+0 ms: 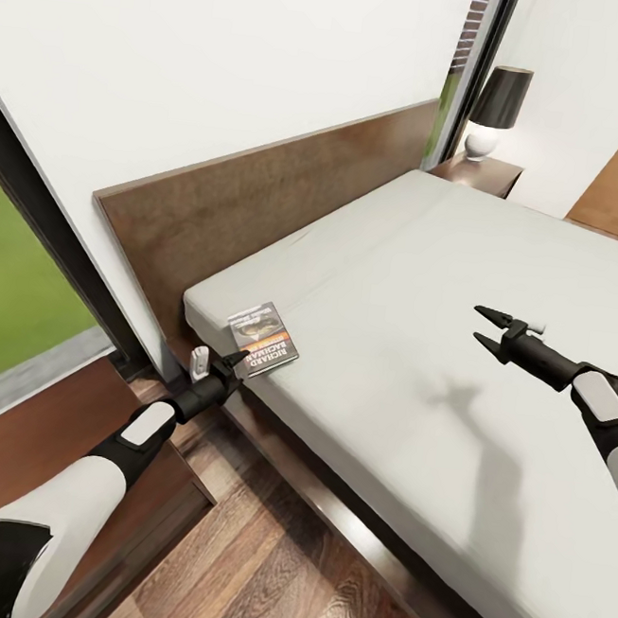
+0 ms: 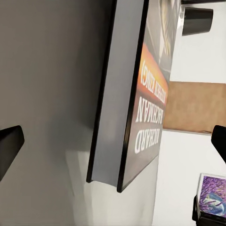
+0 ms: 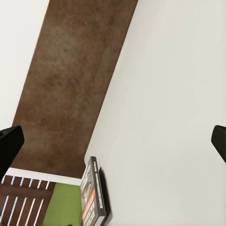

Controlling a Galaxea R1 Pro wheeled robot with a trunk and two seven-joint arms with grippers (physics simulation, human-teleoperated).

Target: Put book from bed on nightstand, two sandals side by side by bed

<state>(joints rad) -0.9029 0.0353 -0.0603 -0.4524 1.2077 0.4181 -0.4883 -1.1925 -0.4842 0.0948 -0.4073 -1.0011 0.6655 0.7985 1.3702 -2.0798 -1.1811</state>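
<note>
The book [image 1: 264, 339], with an orange and grey cover, lies flat on the off-white mattress of the bed [image 1: 415, 292], near the corner by the headboard. My left gripper [image 1: 239, 359] is open at the book's near edge. In the left wrist view the book [image 2: 136, 103] sits edge-on between the two spread fingers [image 2: 9, 146]. My right gripper [image 1: 479, 324] hovers open above the middle of the mattress, empty, and faces the book [image 3: 94, 197]. One nightstand [image 1: 480, 173] stands at the bed's far side, and another nightstand [image 1: 37, 452] is under my left arm. The sandals are out of view.
A lamp [image 1: 498, 108] with a black shade stands on the far nightstand. The dark wood headboard [image 1: 264, 190] runs along the white wall. A black-framed window [image 1: 16, 288] showing grass is at the left. Wood-plank floor [image 1: 263, 561] lies beside the bed frame.
</note>
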